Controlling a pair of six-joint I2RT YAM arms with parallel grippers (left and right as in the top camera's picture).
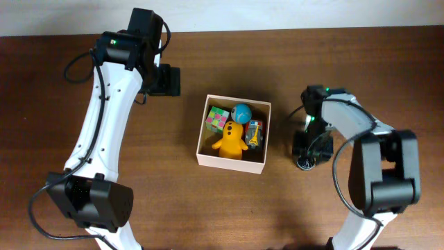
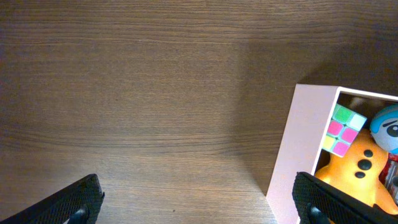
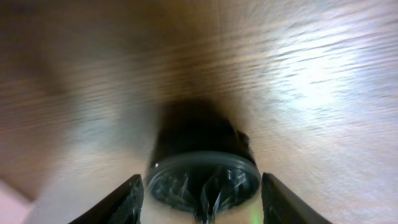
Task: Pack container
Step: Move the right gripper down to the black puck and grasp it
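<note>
The container (image 1: 229,166) is a square cardboard box with white walls in the middle of the table. It holds a colourful cube (image 1: 216,119), a blue ball (image 1: 241,112), a yellow figure (image 1: 231,139) and a small multicoloured toy (image 1: 255,132). My left gripper (image 1: 164,80) is open and empty above bare table, left of the box; the box wall (image 2: 298,149) and cube (image 2: 343,130) show in its wrist view. My right gripper (image 3: 200,199) is part shut, low at the table right of the box, its fingers closed on the sides of a small dark round object (image 3: 204,171).
The dark wooden table (image 1: 139,208) carries only the box and the dark round object (image 1: 305,164). The table's far edge runs along the top of the overhead view. The right arm's base sits at the lower right.
</note>
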